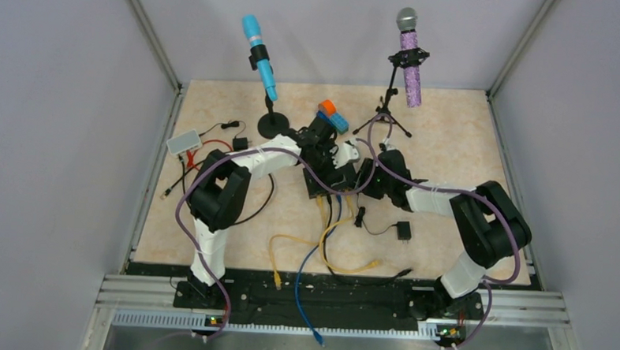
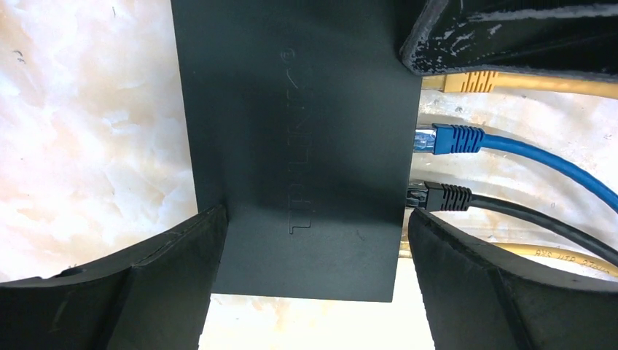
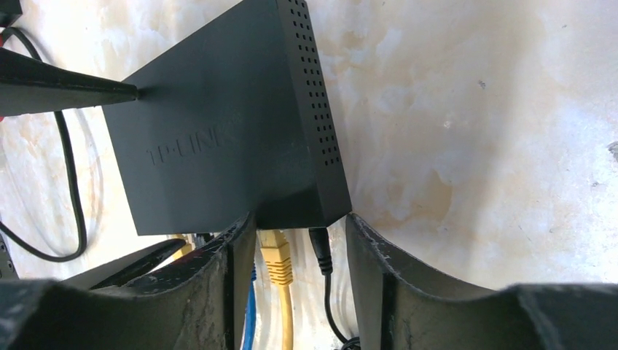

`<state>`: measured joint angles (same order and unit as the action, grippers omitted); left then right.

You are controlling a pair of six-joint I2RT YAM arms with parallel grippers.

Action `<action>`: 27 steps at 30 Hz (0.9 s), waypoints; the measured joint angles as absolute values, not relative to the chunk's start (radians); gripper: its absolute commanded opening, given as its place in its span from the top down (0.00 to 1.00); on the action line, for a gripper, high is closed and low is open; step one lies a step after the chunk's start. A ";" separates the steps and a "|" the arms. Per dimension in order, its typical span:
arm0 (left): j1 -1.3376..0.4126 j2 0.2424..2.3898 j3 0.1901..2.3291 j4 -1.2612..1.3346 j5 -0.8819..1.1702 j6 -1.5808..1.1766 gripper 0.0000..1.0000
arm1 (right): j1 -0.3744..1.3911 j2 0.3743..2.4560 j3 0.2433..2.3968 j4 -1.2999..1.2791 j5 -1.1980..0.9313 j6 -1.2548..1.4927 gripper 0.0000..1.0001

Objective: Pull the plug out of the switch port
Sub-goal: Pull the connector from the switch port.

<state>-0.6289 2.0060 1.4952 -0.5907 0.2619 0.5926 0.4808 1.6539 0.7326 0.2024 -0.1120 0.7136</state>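
Currently doing: I am lining up the grasp. No plug is out yet.
Left tool (image 2: 317, 217): standing spread wide astride the switch (image 2: 291, 146), a fingertip at each side edge. I judge it is bracing rather than clamping.
Right tool (image 3: 299, 220): hanging part-open and gripping nothing. The yellow plug (image 3: 275, 257) and a round black plug (image 3: 319, 244) are both lying between its fingers.
Switch port (image 3: 272, 232): sitting just ahead of my right fingertips on the switch's near edge, with the yellow plug filling it.
Other plugs: the blue plug (image 2: 448, 138) and the black plug (image 2: 446, 197) are sitting just beyond my left tool's right finger.
Next move: closing on the yellow plug alone, probably pressing its latch, then drawing straight back while my left tool steadies the switch.
Writing: "TP-LINK" (image 3: 193, 146) is showing embossed on the lid. The print on the yellow cable (image 2: 568, 255) is too faint to read.
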 measured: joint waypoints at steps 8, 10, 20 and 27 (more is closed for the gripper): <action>-0.623 1.991 1.491 -0.580 0.245 0.529 0.01 | 0.480 1.627 0.716 0.228 -0.139 0.706 0.16; -0.609 1.957 1.459 -0.547 0.260 0.498 0.01 | 0.479 1.594 0.695 0.215 -0.133 0.701 0.12; -0.516 1.678 1.291 -0.269 0.273 0.228 0.01 | 0.479 1.335 0.572 0.146 -0.099 0.709 0.01; -0.476 1.871 1.535 -0.395 0.451 0.206 0.01 | 0.473 1.230 0.528 0.120 -0.052 0.715 0.01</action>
